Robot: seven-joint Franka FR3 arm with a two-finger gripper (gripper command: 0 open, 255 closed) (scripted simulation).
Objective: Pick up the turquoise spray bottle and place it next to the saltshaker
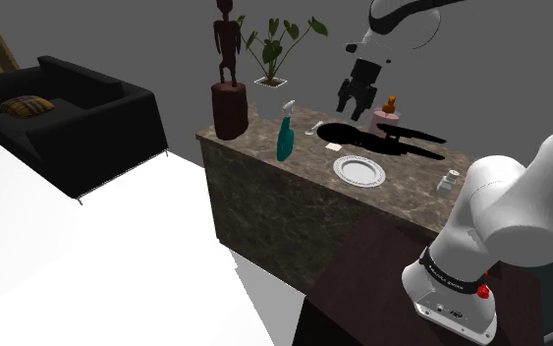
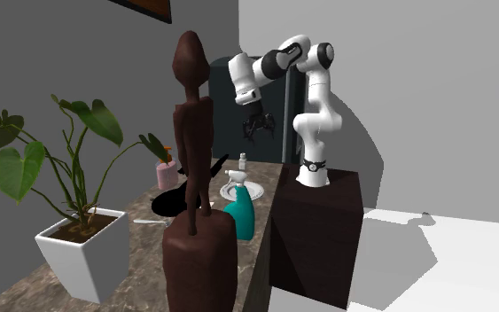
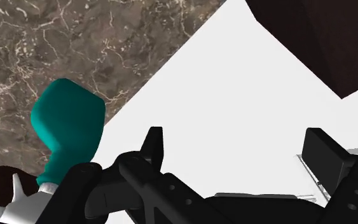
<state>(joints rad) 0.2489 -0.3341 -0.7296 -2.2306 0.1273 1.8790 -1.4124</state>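
I'm working in a home, a living room with a kitchen corner: I see a black sofa with a cushion, and a marble counter carrying a plate, a potted plant and a carved wooden figure.

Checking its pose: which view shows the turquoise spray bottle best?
Shoulder view: the turquoise spray bottle stands whole, unobstructed, on the marble counter. Second exterior view: the dark statue overlaps the bottle. Wrist view: partly cut off beside the black gripper.
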